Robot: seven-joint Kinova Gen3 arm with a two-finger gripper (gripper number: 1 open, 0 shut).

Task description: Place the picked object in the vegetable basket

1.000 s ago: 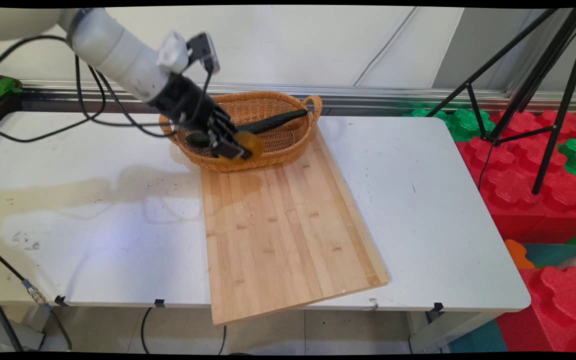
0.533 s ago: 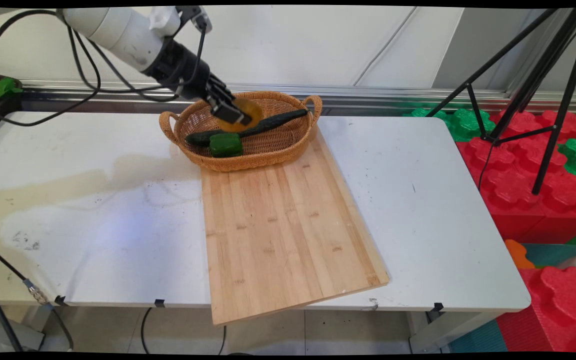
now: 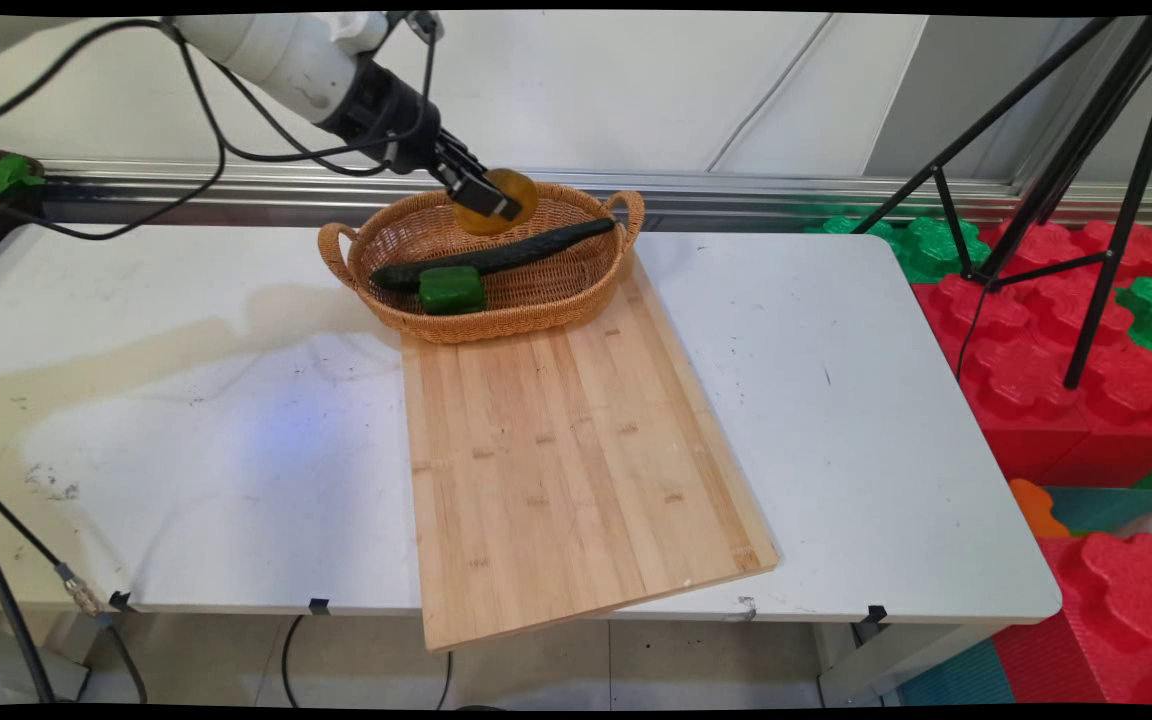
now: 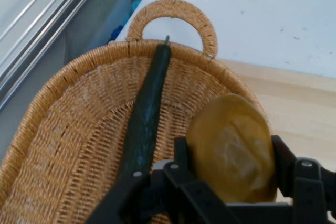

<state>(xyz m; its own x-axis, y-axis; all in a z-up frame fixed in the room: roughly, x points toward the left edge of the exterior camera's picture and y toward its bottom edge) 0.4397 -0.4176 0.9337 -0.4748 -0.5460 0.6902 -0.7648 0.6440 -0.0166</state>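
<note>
Gripping a yellow-brown potato point(image 4: 233, 148), the black gripper point(image 3: 489, 201) is hanging above the far side of the basket, its two fingers clenched on the tuber's opposite flanks. In the hand view the potato is filling the gap between the jaws, clear of everything beneath it.

Beneath it, the white table point(image 3: 186, 420) is carrying a long wooden board point(image 3: 566, 440) that is running from the near edge back toward the wall, its far end touching the woven basket point(image 3: 546, 300). That oval wicker basket, with a loop handle at each end, is holding a dark cucumber point(image 3: 506, 255) and a small green block point(image 3: 452, 289) just beside the cucumber's left end.

Judging by its look, the potato is probably fairly firm, light enough for this grip, and smooth-skinned, so it may be inclined to slip or roll; taking it across the middle of its broad, rounded body, as the fingers are doing, looks the safest hold. Its long axis is standing roughly along the fingers, the blunt free end pointing away from the hand. The cucumber's long axis is lying lengthwise in the basket, handle to handle, its right tip resting up on the rim.
</note>
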